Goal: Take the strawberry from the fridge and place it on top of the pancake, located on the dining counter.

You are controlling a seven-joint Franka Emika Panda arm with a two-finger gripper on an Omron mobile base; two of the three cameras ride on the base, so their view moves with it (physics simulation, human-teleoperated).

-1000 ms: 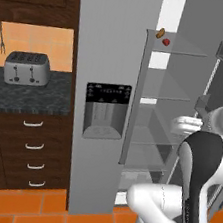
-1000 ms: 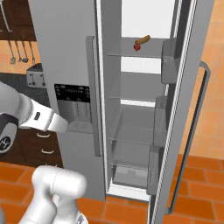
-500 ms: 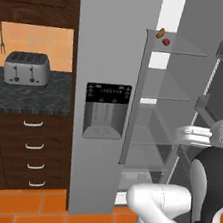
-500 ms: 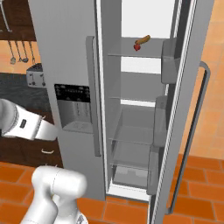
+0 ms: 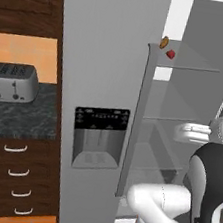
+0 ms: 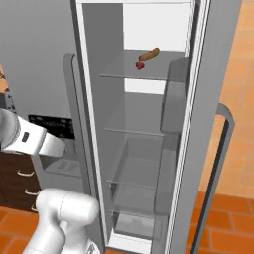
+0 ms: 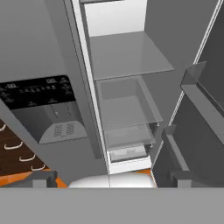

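Our hand (image 7: 103, 177) is wide open and holds nothing, low before the open fridge (image 6: 144, 149); one strawberry (image 6: 140, 65) sits on the top shelf just beside one brown oblong snack (image 6: 149, 54); reaching up, we could nudge that snack or roll the tiny fruit backward; one toaster (image 5: 10, 82) stands on the desk.

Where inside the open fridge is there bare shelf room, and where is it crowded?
The top shelf holds the strawberry and an orange-brown oblong food item close together near its back middle; its front and left are bare. The middle shelf and the lower shelf look bare. Door bins narrow the right side.
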